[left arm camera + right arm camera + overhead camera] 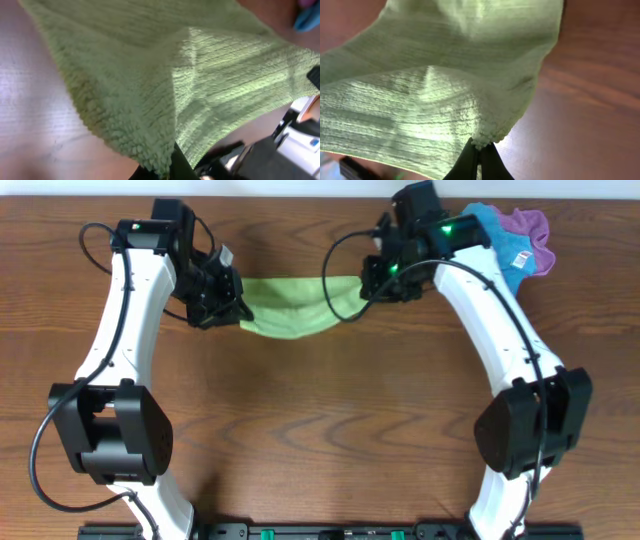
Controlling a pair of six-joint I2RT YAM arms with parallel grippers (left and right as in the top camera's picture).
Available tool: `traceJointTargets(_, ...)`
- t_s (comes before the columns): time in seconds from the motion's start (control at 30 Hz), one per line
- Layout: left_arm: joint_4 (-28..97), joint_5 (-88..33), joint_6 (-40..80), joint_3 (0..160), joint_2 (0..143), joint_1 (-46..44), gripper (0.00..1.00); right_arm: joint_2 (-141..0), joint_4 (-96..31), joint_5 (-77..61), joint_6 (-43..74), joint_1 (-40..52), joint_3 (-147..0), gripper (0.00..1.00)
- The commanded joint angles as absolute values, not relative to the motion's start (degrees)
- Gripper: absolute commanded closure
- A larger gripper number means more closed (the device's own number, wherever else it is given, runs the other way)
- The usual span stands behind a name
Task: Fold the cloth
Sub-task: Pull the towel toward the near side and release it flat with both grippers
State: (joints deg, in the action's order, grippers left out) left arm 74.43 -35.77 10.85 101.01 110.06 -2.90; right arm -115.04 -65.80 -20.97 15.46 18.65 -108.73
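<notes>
Cloth (pixel 290 308) hangs lifted between left gripper (pixel 228 308) and right gripper (pixel 365 288), each clamped on a corner, so spreading it flat seems underway, and next both corners likely need laying down evenly.

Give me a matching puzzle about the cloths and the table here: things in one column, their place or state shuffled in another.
1. lime green cloth
2. blue cloth
3. purple cloth
4. table

a. crumpled, farthest right
b. brown wood grain
c. pinched at both ends, sagging between
d. crumpled, partly hidden by the right arm

Pairs: 1-c, 2-d, 3-a, 4-b.
</notes>
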Motion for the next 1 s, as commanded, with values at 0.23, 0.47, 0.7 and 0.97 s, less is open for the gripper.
traceJointTargets(0.23, 77.97, -35.40, 4.56, 92.05, 109.80, -6.42, 0.94, -113.75, -73.01, -17.02, 12.56, 22.70, -109.49, 0.99)
traceJointTargets(0.47, 78.87, -33.52, 2.15, 88.55, 109.75, -5.28, 0.94, -113.75, -77.58, -14.41, 12.58, 22.70, -109.45, 0.99)
traceJointTargets(0.7, 79.33, -29.98, 1.19, 86.08, 109.73, -4.80, 0.94, -113.75, -79.40, -13.37, 12.58, 22.74, -107.04, 0.98)
traceJointTargets(0.97, 80.09, -29.41, 0.84, 85.12, 109.12, -3.31, 0.56, -113.75, -80.09, -13.54, 12.56, 22.92, -106.69, 0.65)
